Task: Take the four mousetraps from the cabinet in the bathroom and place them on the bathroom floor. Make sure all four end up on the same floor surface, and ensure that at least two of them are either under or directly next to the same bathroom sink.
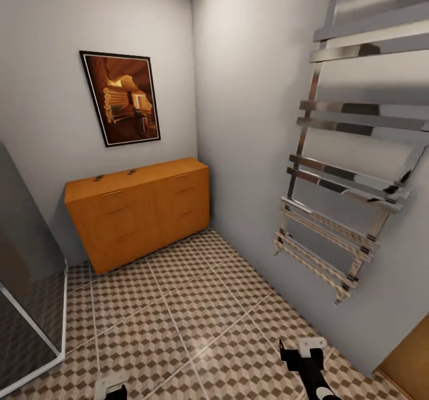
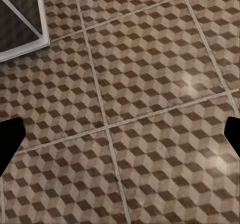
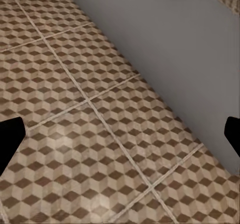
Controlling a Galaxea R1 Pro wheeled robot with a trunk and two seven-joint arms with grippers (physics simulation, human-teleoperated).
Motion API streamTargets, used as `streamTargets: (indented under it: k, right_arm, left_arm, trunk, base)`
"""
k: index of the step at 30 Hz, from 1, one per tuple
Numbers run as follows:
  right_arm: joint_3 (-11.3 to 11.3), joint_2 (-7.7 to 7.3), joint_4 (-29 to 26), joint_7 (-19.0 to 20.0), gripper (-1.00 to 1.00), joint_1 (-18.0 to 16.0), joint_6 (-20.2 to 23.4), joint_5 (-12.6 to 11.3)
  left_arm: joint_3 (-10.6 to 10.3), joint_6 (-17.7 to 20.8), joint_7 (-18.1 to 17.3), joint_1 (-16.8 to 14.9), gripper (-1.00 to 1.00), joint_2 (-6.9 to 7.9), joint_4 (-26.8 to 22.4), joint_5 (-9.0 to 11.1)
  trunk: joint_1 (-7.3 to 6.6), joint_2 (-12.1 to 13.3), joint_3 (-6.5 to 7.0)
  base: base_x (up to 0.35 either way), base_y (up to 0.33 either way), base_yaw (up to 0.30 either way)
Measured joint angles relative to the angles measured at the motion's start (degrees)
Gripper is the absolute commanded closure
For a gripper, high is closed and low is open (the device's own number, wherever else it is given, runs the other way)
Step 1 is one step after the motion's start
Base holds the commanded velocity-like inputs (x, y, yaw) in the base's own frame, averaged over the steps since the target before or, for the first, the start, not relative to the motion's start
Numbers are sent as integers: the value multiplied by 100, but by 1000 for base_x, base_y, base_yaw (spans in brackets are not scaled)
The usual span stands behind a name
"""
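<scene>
Your left gripper [image 2: 120, 134] has its fingers [image 2: 10, 139] spread wide with nothing between them, their dark tips at either edge of the left wrist view over bare patterned tile. Your right gripper [image 3: 120, 134] is the same: fingers [image 3: 9, 136] apart, empty, hovering over the bathroom floor [image 3: 90, 114] close to the grey wall [image 3: 165, 48]. In the head view both arms sit low and tucked near your base, the left at the bottom edge and the right forearm angled up toward the wall with the chrome towel rail [image 1: 351, 167]. Judging by this, the task is at its start: no mousetrap lies on any tile you can see, and none is in hand. The cabinet [image 1: 140, 209] stands well ahead in the corner under the framed picture [image 1: 121, 98], all drawers looking shut. Two small dark objects [image 1: 114, 174] rest on its top; they are too small to identify, though they could be traps. The glass shower enclosure [image 1: 30, 281] is at your left. The sink is not in front of you here. You have yet to drive up to the cabinet, collect all four traps and carry them to the floor by the sink.
</scene>
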Motion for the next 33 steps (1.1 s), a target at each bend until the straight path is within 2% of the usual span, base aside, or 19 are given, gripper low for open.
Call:
streamTargets:
  k: [9,21,33]
  right_arm:
    - [0,0,0,0,-100,0,0,0]
    - [0,-1,-1,8,-100,1,4,0]
    - [0,0,-1,9,-100,0,7,0]
  left_arm:
    - [0,3,2,0,-100,0,0,0]
    - [0,9,4,1,-100,-1,1,0]
    - [1,9,-1,1,-100,0,0,0]
  trunk:
    - [0,0,0]
    - [0,0,0]
    - [0,0,0]
  base:
    - [250,0,271]
    - [246,0,50]
    - [243,0,204]
